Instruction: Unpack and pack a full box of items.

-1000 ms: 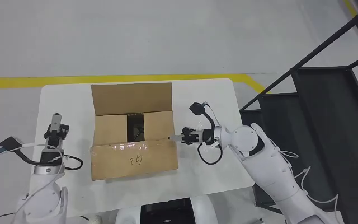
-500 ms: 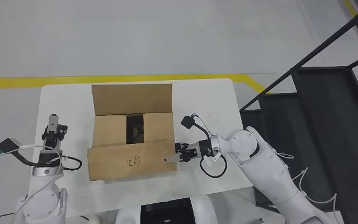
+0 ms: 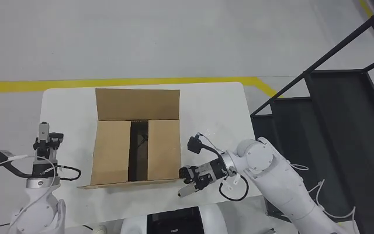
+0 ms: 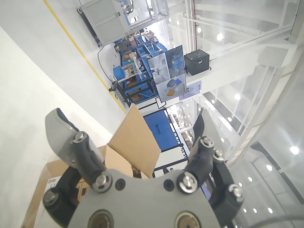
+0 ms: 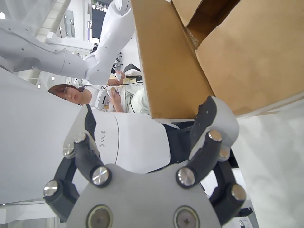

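A brown cardboard box stands in the middle of the white table. Its back flap stands up, and two side flaps lie nearly flat with a dark gap between them. The front flap stands up at the box's front edge. My right gripper is open at the box's front right corner. In the right wrist view the front flap ends just beyond the right gripper, touching neither finger. My left gripper is open left of the box, and the box lies beyond the left gripper.
A dark metal staircase stands just right of the table. A yellow floor line runs behind the table's far edge. Bare table surface lies right of the box and along its left side.
The front flap has swung from lying over the box top to standing up at the box's front edge. My right gripper moved with it from the box's right side to the front corner. The left arm drifted left.
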Controlling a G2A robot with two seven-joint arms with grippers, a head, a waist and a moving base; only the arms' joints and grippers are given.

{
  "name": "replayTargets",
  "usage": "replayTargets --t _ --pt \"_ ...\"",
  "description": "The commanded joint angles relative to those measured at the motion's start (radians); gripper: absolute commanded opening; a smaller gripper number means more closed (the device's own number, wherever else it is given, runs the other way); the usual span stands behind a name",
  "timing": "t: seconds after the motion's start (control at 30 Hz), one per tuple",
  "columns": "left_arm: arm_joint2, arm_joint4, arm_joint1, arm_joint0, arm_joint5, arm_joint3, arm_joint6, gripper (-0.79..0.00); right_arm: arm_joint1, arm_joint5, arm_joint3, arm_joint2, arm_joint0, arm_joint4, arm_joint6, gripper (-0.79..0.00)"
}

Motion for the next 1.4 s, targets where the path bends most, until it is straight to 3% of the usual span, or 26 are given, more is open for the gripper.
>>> replayTargets --t 0.0,0.27,0.63,0.87,1.17,1.37 --pt "-0.004 -0.008 0.0 0.005 -0.002 0.002 -0.004 0.0 0.001 -0.025 -0.012 -0.01 -0.006 -0.006 0.0 0.0" --pt "-0.015 -0.023 -0.001 0.018 -0.005 -0.003 -0.011 0.0 0.014 -0.116 -0.061 -0.007 -0.03 0.029 0.016 0.0" --pt "-0.021 -0.022 0.0 0.039 0.006 -0.008 -0.053 0.0 0.036 -0.111 -0.113 -0.038 -0.022 0.037 0.02 0.0" --pt "-0.103 -0.042 0.005 0.082 0.053 -0.005 -0.064 0.0 0.027 0.016 -0.052 -0.025 0.022 0.071 -0.172 0.0" --pt "-0.263 -0.148 0.025 0.173 0.127 -0.009 -0.303 0.0 0.025 0.057 0.022 0.023 0.064 0.169 -0.273 0.0" --pt "-0.31 -0.141 0.04 0.226 0.163 0.014 -0.508 0.0 0.027 0.072 0.05 0.057 0.064 0.201 -0.318 0.0"
